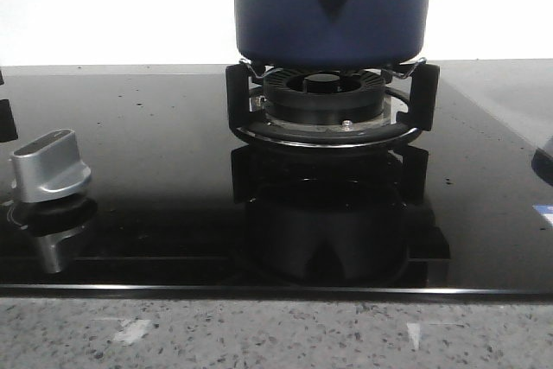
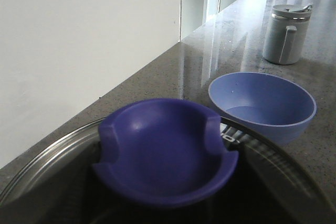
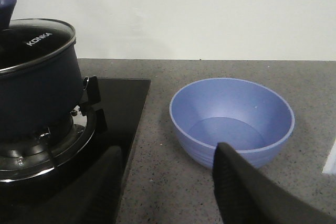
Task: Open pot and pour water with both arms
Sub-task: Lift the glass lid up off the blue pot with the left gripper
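The dark navy pot (image 1: pixel 331 6) stands on the black burner grate (image 1: pixel 333 118); it also shows in the right wrist view (image 3: pixel 37 93). Its glass lid (image 3: pixel 39 43) with a steel rim is on. The lid's blue dish-shaped knob (image 2: pixel 168 150) fills the left wrist view very close up. My left gripper's fingers do not show clearly around it. My right gripper (image 3: pixel 168 182) is open and empty, low over the stone counter between the hob and a light blue bowl (image 3: pixel 231 119). The bowl also shows in the left wrist view (image 2: pixel 262 103).
A silver stove dial (image 1: pixel 50 166) sits at the front left of the black glass hob (image 1: pixel 155 170). A grey lidded cup (image 2: pixel 286 35) stands on the counter beyond the bowl. A white wall runs behind the counter.
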You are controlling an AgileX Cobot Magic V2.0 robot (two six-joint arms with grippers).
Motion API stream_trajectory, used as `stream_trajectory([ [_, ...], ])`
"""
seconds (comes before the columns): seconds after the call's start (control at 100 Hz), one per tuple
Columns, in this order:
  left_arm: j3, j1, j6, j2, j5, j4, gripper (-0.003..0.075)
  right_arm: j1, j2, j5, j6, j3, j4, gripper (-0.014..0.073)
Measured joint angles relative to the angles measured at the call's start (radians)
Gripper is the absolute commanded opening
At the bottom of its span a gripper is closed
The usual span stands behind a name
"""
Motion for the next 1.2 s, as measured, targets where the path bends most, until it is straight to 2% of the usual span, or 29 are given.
stream_trajectory([
  [0.9, -0.06, -0.029, 0.002, 0.048, -0.004, -0.019, 0.0427, 0.0, 0.0, 0.002, 0.0, 0.0, 0.002, 0.0356],
  [1.2, -0.06, -0.029, 0.002, 0.048, -0.004, -0.023, 0.0312, 0.0, 0.0, 0.002, 0.0, 0.0, 0.002, 0.0356],
])
